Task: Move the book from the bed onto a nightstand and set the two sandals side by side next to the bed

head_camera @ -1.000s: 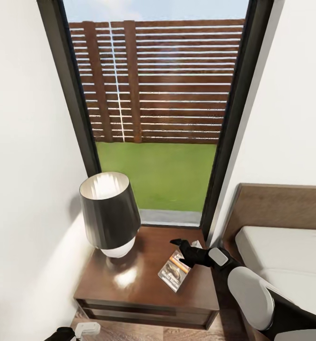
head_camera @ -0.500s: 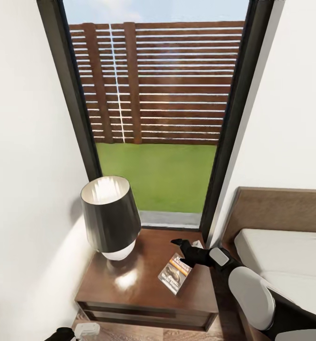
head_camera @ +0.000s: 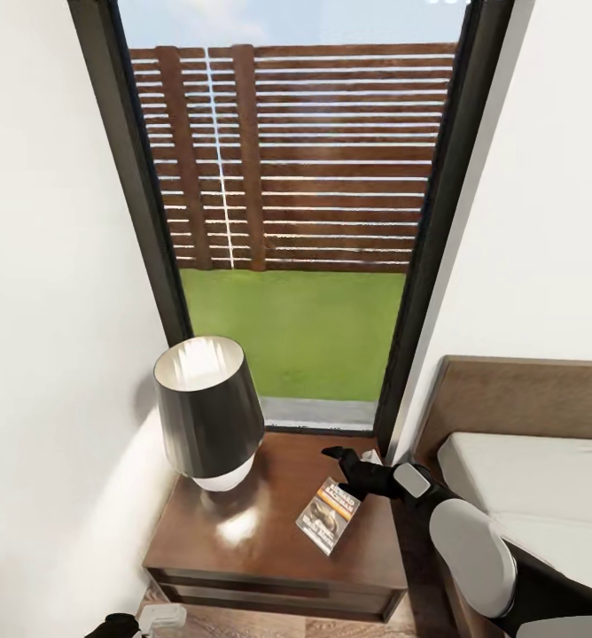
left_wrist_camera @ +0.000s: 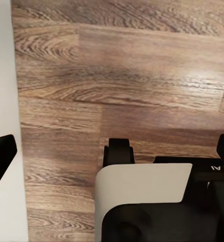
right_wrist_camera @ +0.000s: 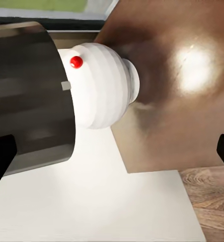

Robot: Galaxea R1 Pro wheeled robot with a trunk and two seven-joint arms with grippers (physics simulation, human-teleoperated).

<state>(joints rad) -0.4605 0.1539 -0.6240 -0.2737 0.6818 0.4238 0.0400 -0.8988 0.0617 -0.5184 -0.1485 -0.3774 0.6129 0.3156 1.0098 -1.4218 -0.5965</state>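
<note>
The book [head_camera: 329, 514], dark with an orange band, lies flat on the nightstand [head_camera: 243, 540], near its right side. My right gripper [head_camera: 347, 455] hovers open just beyond the book's far end, with nothing between its fingers. In the right wrist view the right gripper [right_wrist_camera: 112, 151] has its fingertips wide apart and faces the lamp and the wall behind it. The bed [head_camera: 526, 478], with an off-white mattress and a brown headboard, stands at the right. My left gripper [head_camera: 119, 626] hangs low at the bottom left. It is open over the wooden floor [left_wrist_camera: 117, 75]. The sandals are out of view.
A lamp [head_camera: 206, 412] with a dark shade and a white ribbed base [right_wrist_camera: 101, 85] fills the nightstand's left half. Behind it a tall window [head_camera: 287, 266] shows grass and a slatted fence. A white wall [head_camera: 57, 354] closes the left side.
The whole view has shifted slightly, so the camera moved. The book rests in the same place on the nightstand, and my right gripper stands a little farther above it.
</note>
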